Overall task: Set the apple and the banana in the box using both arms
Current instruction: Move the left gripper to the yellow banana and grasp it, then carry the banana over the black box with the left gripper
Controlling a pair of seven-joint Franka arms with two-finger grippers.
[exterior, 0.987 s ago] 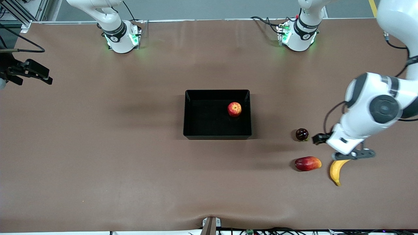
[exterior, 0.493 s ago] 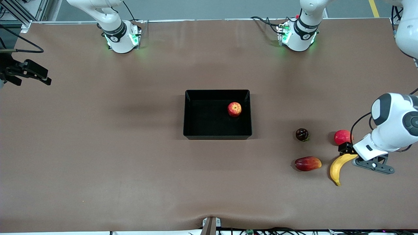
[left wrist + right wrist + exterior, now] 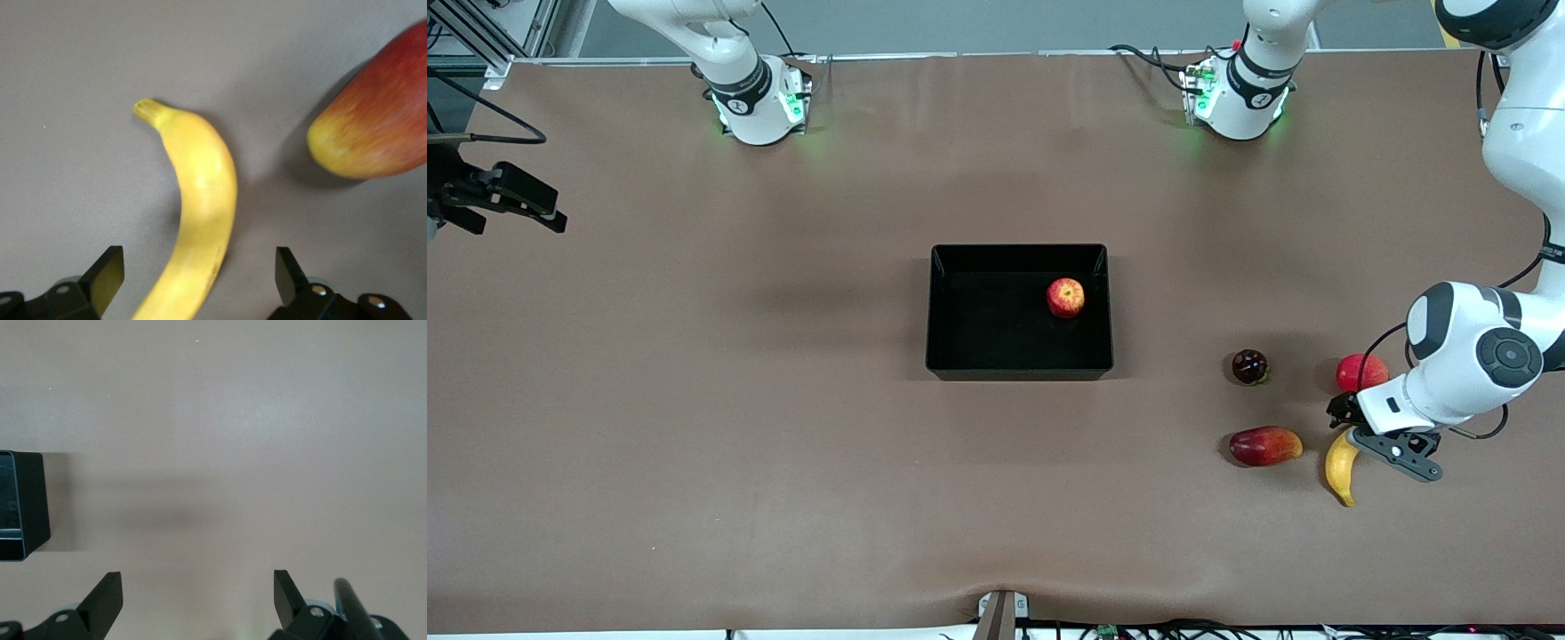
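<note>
You'll see the left tool [image 3: 1371,433] covering the stem end of the curved yellow banana [image 3: 1339,471], its fingers [image 3: 105,272] spread wide to either side of the fruit, not gripping. The right tool [image 3: 503,197], cut off at the frame's edge, waits released over bare brown desk [image 3: 694,400]. The small red-and-yellow apple [image 3: 1065,297] sits in the shallow black plastic box [image 3: 978,369]. An elongated red-yellow fruit [image 3: 1265,445] lies beside the banana.

The tabletop [image 3: 694,400] carries one black box [image 3: 943,311], one apple [image 3: 1065,297] inside it, one banana [image 3: 1340,467], one elongated red-yellow fruit [image 3: 1264,445], one plain red round fruit [image 3: 1359,372] and one small dark round fruit [image 3: 1249,366].
</note>
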